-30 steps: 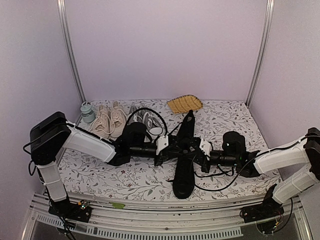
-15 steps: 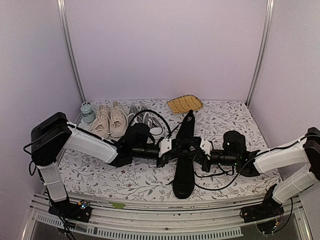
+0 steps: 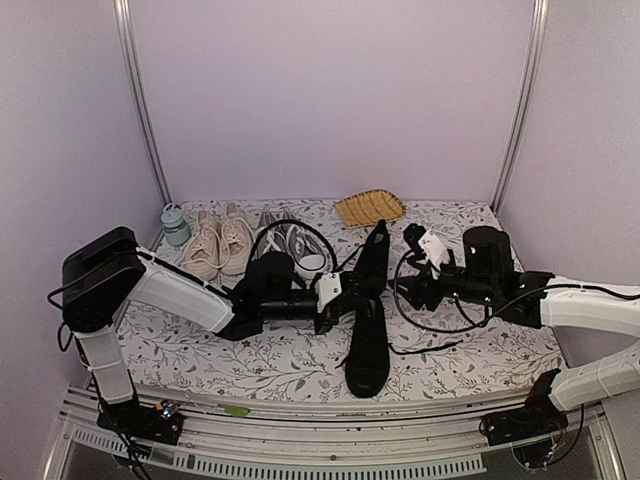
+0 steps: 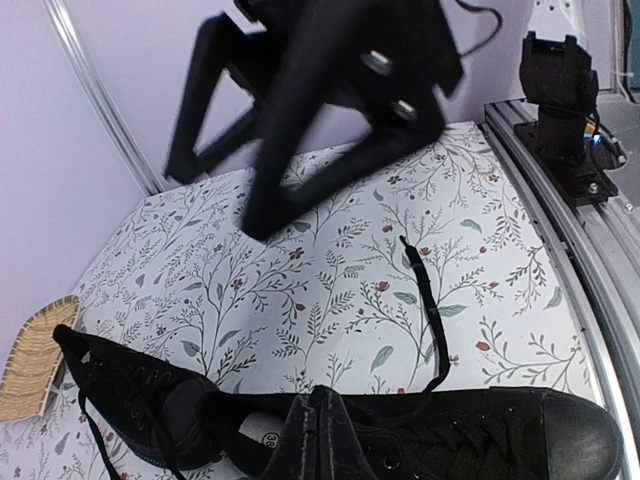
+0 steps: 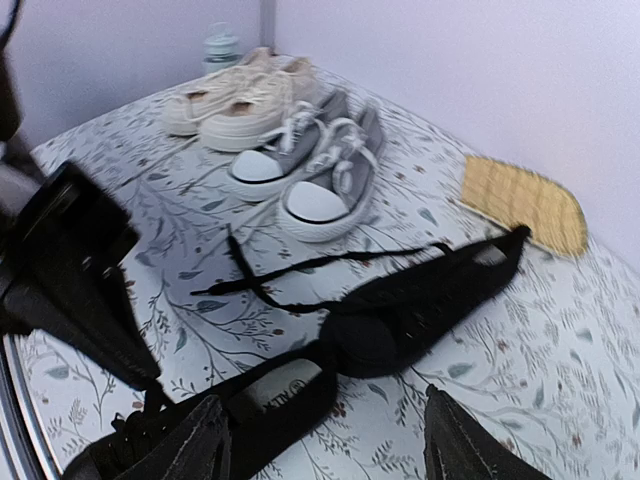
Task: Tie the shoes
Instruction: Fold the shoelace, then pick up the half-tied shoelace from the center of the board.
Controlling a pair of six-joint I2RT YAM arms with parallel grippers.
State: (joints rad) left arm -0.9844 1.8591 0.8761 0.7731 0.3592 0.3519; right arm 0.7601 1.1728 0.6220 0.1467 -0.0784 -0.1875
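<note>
1. White floral cloth covers the table (image 3: 200,355). Lilac walls close it in on the left, far and right sides, and a metal rail (image 3: 300,435) runs along the near edge. Bare cloth shows in the near-left quarter and across the right half.
2. The left arm (image 3: 180,290) reaches low from the left edge to the centre. The left gripper (image 4: 316,425) has its fingers pressed together at the near shoe's opening. Whether lace or canvas is pinched cannot be told.
3. The right arm (image 3: 580,305) comes in from the right edge, with its wrist lifted above the cloth. The right gripper (image 5: 325,420) is spread wide and holds nothing.
4. The black shoes (image 5: 400,310) lie end to end down the table's middle.
   - The near shoe (image 3: 367,355) has its toe close to the near edge.
   - The far shoe (image 3: 376,250) is upright on its sole, with its tip near the mat.
5. The beige pair (image 3: 220,245) and the grey pair (image 5: 310,175) stand side by side along the far edge, left of centre. Both are well apart from the near shoe.
6. A woven mat (image 3: 369,208) lies at the far edge, at centre.
7. A small bottle (image 3: 175,225) stands in the far-left corner, just beside the beige pair.
8. One lace (image 4: 425,310) trails loose from the near shoe onto open cloth on its right.
</note>
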